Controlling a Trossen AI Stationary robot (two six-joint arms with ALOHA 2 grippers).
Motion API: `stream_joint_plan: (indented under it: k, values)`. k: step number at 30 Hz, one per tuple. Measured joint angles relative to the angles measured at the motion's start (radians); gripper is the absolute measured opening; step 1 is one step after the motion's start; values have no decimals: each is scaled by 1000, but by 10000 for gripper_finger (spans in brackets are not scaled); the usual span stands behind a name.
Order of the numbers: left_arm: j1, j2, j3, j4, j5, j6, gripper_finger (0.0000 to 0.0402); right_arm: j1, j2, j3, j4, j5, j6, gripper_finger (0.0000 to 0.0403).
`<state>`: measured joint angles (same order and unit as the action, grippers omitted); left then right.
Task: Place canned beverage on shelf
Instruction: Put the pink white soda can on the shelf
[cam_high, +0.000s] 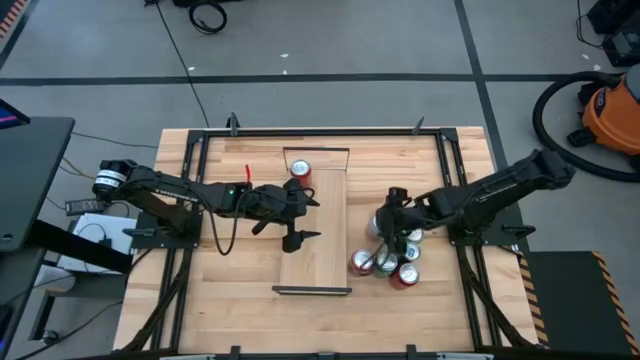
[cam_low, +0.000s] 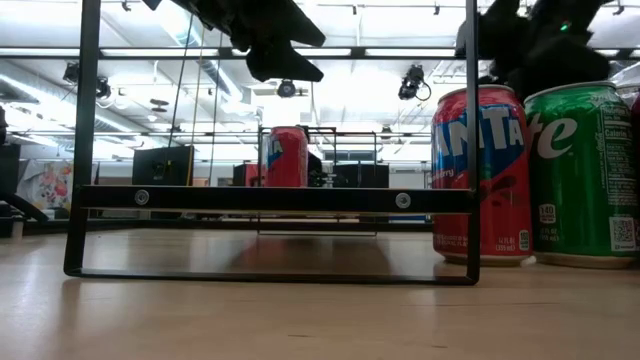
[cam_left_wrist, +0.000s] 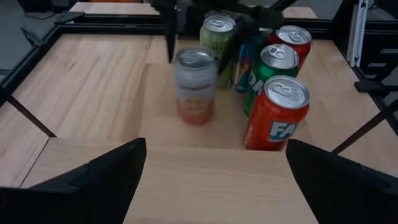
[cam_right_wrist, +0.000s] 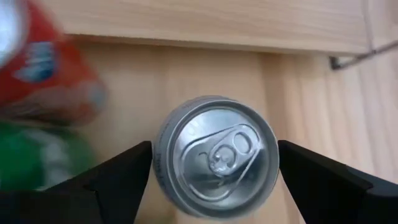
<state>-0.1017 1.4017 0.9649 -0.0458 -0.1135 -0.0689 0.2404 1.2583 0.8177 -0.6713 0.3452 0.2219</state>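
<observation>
The shelf (cam_high: 320, 250) is a narrow light-wood plank with black end frames, lying mid-table. A red can (cam_high: 300, 170) stands on its far end and also shows in the low view (cam_low: 287, 155). My left gripper (cam_high: 300, 218) hovers open and empty above the plank's middle. My right gripper (cam_high: 393, 222) is just right of the shelf, at the far end of a cluster of cans (cam_high: 388, 262). It is shut on a silver-and-orange can (cam_left_wrist: 195, 87), whose top shows in the right wrist view (cam_right_wrist: 216, 155). My right gripper pinches the silver-and-orange can between its two fingers (cam_right_wrist: 124, 177), on opposite sides of the can's wall near the top rim (cam_right_wrist: 163, 155). The fingers come from above, pointing down. The can is upright. Whether its base is off the table does not show.
Several red and green cans stand close together right of the shelf (cam_left_wrist: 273, 112), next to the held can; in the low view a red can (cam_low: 478, 175) and a green can (cam_low: 585, 175) show. The shelf's black end frame (cam_low: 270, 200) stands at the near end. Bare plank lies below my left gripper.
</observation>
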Motion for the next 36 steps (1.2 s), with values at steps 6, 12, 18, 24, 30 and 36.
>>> stream_joint_plan:
  k: [6,12,18,24,30,36]
  values:
    - [0,0,0,13,0,0,398,-81,66,1,37,54,115,354]
    - [0,10,0,39,0,6,398,-129,71,-3,92,25,76,354]
    - [18,58,1,124,2,5,398,-158,5,-2,160,24,17,354]
    - [66,98,1,171,1,7,398,-176,-37,0,155,5,-4,354]
    - [88,118,4,215,3,3,398,-192,-36,-1,159,4,-57,354]
    - [91,118,33,211,2,33,398,-265,-22,-59,173,-42,-117,354]
